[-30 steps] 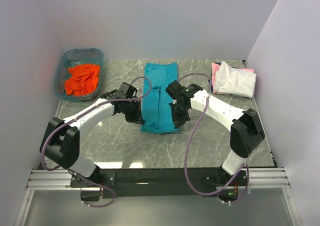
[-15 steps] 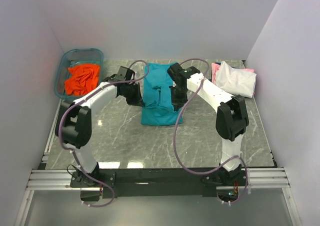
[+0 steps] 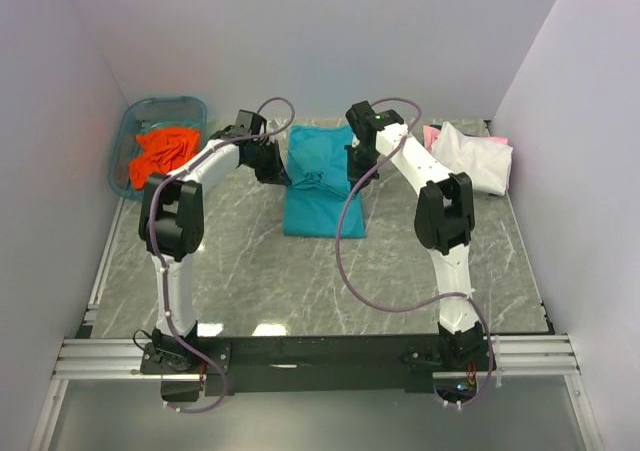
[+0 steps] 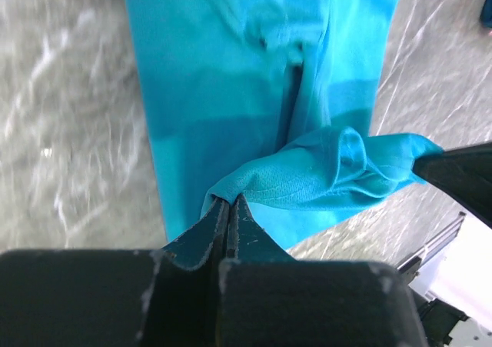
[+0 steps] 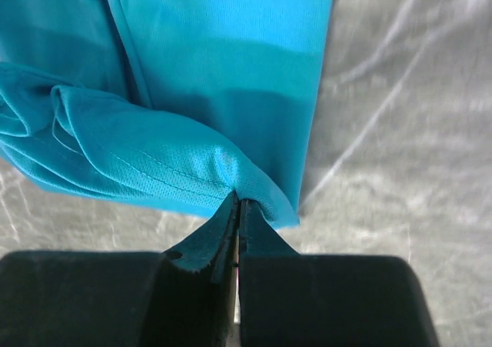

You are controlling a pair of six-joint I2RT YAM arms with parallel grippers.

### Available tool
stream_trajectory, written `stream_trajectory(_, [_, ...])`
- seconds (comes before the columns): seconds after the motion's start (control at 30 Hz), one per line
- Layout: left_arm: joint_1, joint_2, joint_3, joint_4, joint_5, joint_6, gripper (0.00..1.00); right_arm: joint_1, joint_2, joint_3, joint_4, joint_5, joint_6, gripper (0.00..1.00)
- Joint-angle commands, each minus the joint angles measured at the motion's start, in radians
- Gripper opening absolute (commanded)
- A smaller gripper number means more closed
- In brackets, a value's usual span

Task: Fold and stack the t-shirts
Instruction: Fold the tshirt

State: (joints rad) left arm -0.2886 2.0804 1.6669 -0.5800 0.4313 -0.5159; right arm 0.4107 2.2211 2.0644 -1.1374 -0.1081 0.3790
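Teal t-shirt [image 3: 320,209], long axis near-to-far, 1 raised corner each in clamped left claw [image 4: 228,205], right claw [image 5: 237,202].

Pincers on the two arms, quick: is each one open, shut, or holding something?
Left pincer: closed, pinching a fold of the teal t-shirt.
Right pincer: closed, pinching the same teal t-shirt.

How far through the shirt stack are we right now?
Done: white t-shirt lies folded on the pink t-shirt at the right. In hand: teal t-shirt, sides folded in, left tool and right tool each shut on a raised corner. Left: orange t-shirt crumpled in the tub.
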Motion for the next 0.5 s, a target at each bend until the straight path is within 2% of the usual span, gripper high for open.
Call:
stream_trajectory(0.0, [0.009,0.047,0.091,0.026,0.066,0.028,0.00,-0.021,0.052,0.114,-0.025,-0.027,-0.031,0.00])
stream_trajectory(0.37, [0.023,0.139,0.186,0.075,0.057,0.004,0.00,-0.091,0.161,0.226,0.050,-0.113,-0.019,0.00])
stream_trajectory(0.4, [0.026,0.138,0.185,0.088,0.032,-0.022,0.04,-0.095,0.175,0.237,0.065,-0.120,-0.017,0.16])
stream_trajectory(0.47, [0.031,0.132,0.166,0.114,0.018,-0.050,0.26,-0.102,0.183,0.264,0.080,-0.136,-0.012,0.35])
